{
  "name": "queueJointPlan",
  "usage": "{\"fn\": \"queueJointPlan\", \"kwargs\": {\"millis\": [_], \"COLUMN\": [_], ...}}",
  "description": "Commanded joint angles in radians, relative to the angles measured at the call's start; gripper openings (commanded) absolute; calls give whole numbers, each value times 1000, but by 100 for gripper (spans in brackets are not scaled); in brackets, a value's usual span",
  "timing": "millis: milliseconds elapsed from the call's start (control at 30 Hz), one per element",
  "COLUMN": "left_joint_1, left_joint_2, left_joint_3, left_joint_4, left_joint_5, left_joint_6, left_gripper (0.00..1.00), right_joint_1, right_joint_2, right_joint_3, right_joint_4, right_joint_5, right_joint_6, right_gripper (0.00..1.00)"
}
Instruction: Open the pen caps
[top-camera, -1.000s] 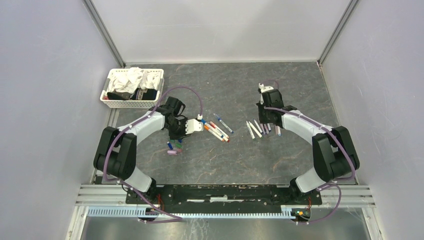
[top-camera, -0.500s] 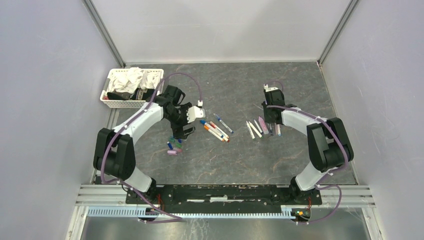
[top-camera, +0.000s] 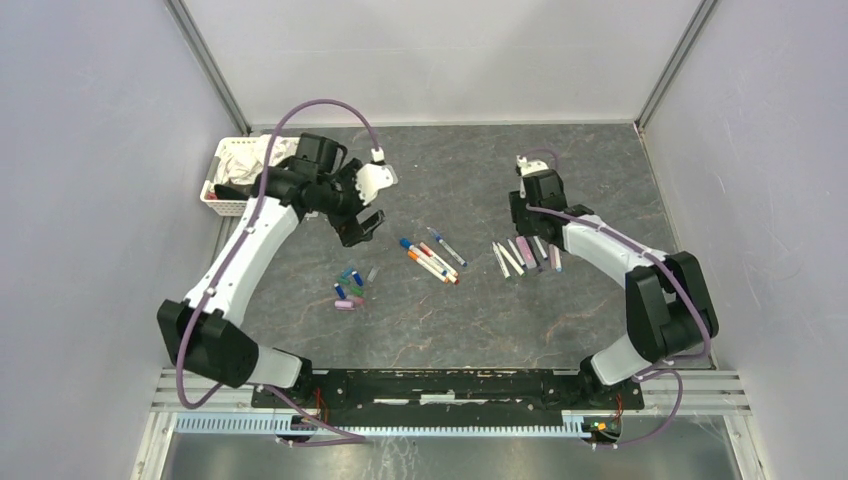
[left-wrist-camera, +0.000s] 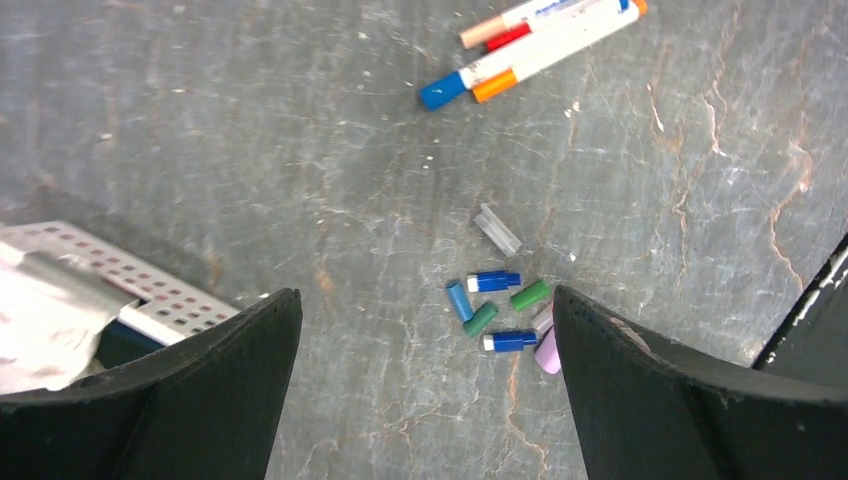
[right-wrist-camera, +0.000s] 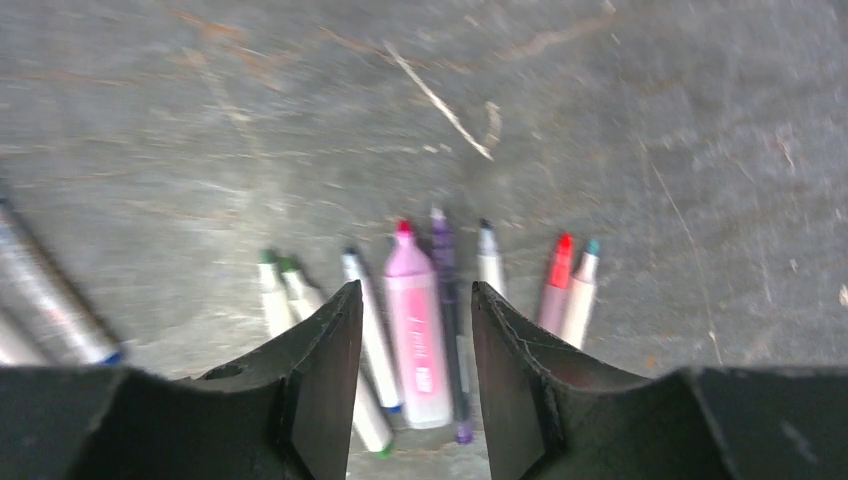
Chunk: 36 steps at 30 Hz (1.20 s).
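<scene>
Fingers (left-wrist-camera: 180, 390) of the left gripper (left-wrist-camera: 425, 300) are black, wedge-shaped and spread wide, holding nothing. The pen caps (left-wrist-camera: 500, 310), short glossy plastic cylinders, cluster on the veined grey table (top-camera: 480, 320), at 8 o'clock from a group of capped pens (top-camera: 432, 258). The right gripper (right-wrist-camera: 415, 300) is narrowly parted and empty over a row of uncapped pens (right-wrist-camera: 418, 350). Whether it touches them is unclear in the blurred wrist view.

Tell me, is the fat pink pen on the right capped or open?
Open. The pink pen lies flat with its narrow red tip bare, no cap on it; loose caps lie in a separate pile.
</scene>
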Motion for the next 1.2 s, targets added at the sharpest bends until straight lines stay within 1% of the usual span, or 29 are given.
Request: {"fn": "queueJointPlan", "kwargs": {"millis": [0,100,167,300,433,633,800,1167], "left_joint_1": [24,28,28,28,28,28,28,28], "left_joint_2": [-89,-140,-156,-147,-155,-160,-159,-130], "left_joint_3": [69,44,14,-9,-39,-55,-57,-56], "left_joint_4": [26,69,72,17,-8,-4,-6,-6], "left_joint_5": [-17,-23,-3,22,19,49,95,89], "left_joint_6": [-122,-166,-148,-106,-81,-76,-60,-55], "left_gripper": [100,100,100,100,100,100,100,100], "right_joint_1": [100,208,266,369,437,478,496,509], "right_joint_2": [-57,-37,-2,65,121,187,207,255], "right_joint_3": [64,79,96,123,152,168,148,146], "right_joint_4": [19,32,43,78,86,105,117,124], "right_joint_5": [-55,-94,-151,-223,-244,-244,-234,-216], "right_joint_6": [3,-24,-28,-48,-70,-74,-72,-65], "right_gripper": [48,48,48,45,40,37,36,34]}}
